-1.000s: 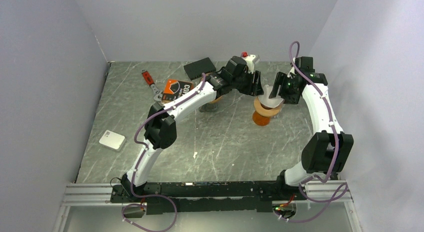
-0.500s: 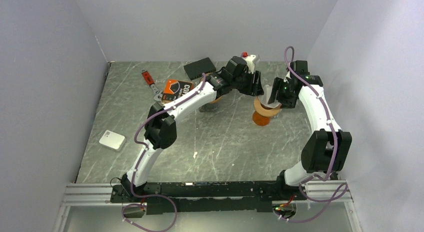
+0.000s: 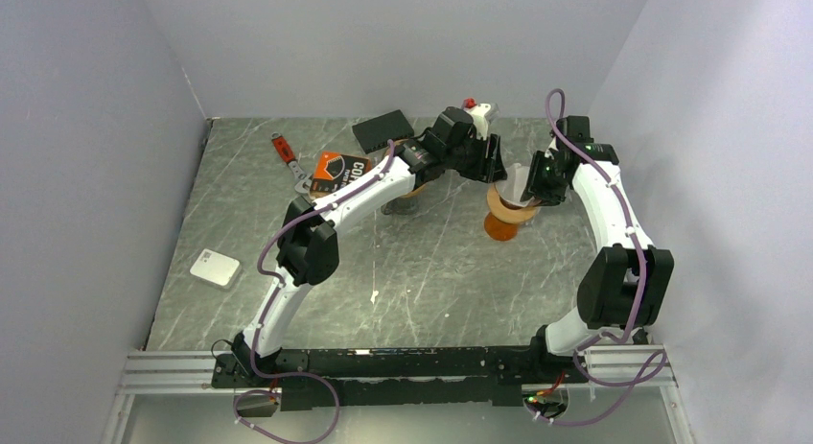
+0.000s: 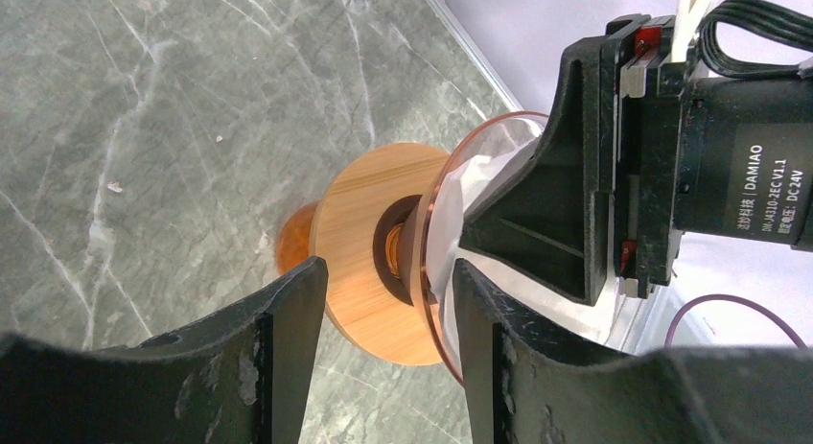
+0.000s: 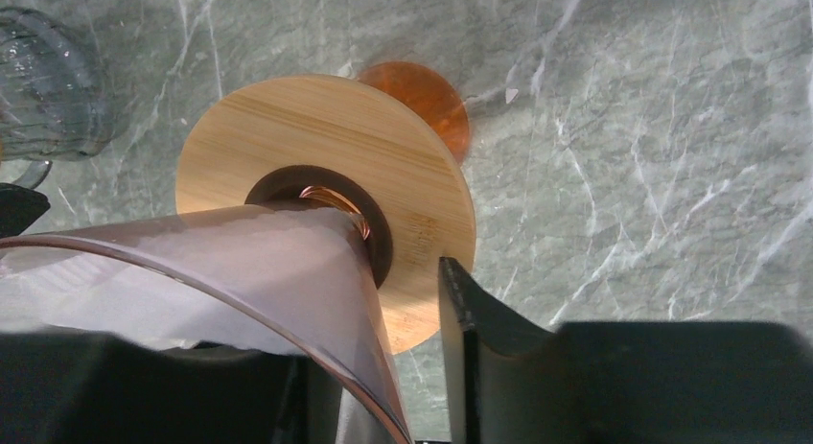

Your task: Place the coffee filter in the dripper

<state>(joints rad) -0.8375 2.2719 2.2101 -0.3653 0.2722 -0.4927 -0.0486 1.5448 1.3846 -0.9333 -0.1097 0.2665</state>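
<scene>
Standing upright toward the far right of the grey marbled table (image 3: 431, 271), the glass dripper (image 4: 441, 214) is a clear cone set in a round wooden collar (image 4: 360, 262) over an orange base (image 5: 422, 94). The white paper coffee filter (image 4: 479, 180) already lies inside the cone, against its wall. The right gripper (image 3: 529, 192) reaches in from the right with its jaws straddling the rim. One black finger (image 4: 537, 214) rests inside on the paper and the other finger (image 5: 465, 338) sits outside. A sliver of collar shows between that outer finger and the glass, so the jaws are parted, not clamped. The left gripper (image 4: 388, 271) reaches toward the dripper from the left, jaws apart, with the collar and the cone's neck filling the gap between them. Whether its fingers touch the collar cannot be told. Just left of the dripper, under the left arm, stands a glass jug (image 5: 43, 75). Farther left lie an orange-and-black coffee bag (image 3: 337, 168), a black box (image 3: 383, 130) and a red-handled tool (image 3: 282, 148). A small white box (image 3: 215, 268) sits well apart near the table's left edge.
</scene>
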